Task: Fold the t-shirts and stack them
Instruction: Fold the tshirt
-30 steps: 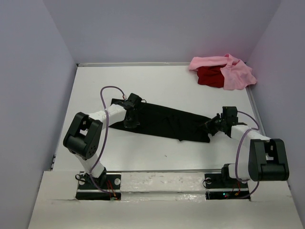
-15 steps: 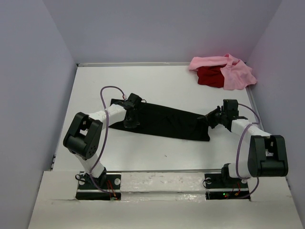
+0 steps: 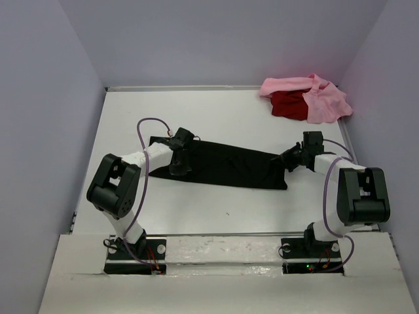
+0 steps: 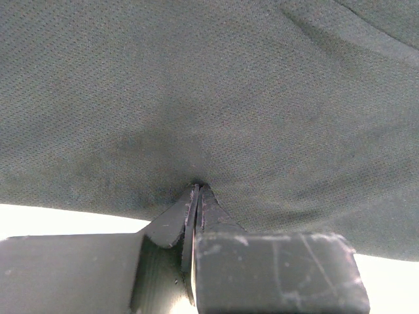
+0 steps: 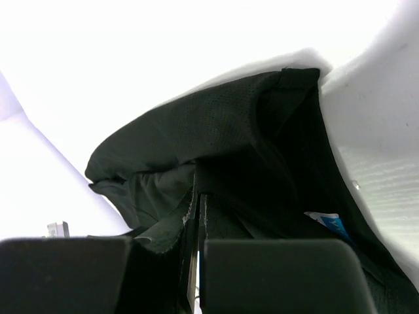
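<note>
I have the left gripper (image 4: 198, 190) and right gripper (image 5: 198, 178) both clamped on the black t-shirt (image 3: 226, 166), stretched mid-frame and half-folded at best. The pink t-shirt (image 3: 325, 103) and red t-shirt (image 3: 288, 106) sit heaped upper right, unfolded.

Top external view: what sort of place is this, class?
Probably a robot lab test cell: left arm and right arm bolted at a white table's edge, plain lavender walls boxing it in, a black t-shirt gripped by the left end effector and right end effector.
</note>
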`<state>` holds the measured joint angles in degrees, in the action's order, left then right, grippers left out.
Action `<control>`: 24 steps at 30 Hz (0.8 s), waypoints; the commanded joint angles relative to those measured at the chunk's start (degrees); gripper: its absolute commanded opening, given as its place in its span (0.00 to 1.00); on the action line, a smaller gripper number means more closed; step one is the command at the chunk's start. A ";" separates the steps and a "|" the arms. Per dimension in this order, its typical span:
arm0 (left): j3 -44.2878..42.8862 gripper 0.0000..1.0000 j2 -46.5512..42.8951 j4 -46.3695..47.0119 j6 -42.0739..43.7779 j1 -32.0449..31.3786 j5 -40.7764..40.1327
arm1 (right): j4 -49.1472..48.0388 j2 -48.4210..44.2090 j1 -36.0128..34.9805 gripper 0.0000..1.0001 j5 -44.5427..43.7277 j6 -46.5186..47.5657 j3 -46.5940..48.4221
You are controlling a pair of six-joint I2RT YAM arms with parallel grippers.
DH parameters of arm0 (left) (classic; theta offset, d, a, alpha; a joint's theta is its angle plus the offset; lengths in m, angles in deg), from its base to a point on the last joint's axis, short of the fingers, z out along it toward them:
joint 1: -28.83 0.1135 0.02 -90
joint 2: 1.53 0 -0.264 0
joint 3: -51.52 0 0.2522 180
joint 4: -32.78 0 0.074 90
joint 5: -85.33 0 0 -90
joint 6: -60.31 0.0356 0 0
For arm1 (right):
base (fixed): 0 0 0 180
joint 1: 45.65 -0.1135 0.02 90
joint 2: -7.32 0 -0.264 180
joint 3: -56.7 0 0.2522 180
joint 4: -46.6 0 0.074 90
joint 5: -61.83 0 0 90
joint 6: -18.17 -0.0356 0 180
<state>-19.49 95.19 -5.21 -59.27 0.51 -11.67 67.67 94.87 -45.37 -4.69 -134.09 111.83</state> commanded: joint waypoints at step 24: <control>0.74 0.07 -1.01 -3.11 1.37 1.42 -1.96 | -2.83 1.23 -0.45 0.43 -3.10 2.23 4.34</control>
<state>-19.49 95.13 -5.36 -59.01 1.32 -12.02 67.22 98.45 -45.37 -8.56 -133.89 113.56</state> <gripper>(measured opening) 0.072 0.366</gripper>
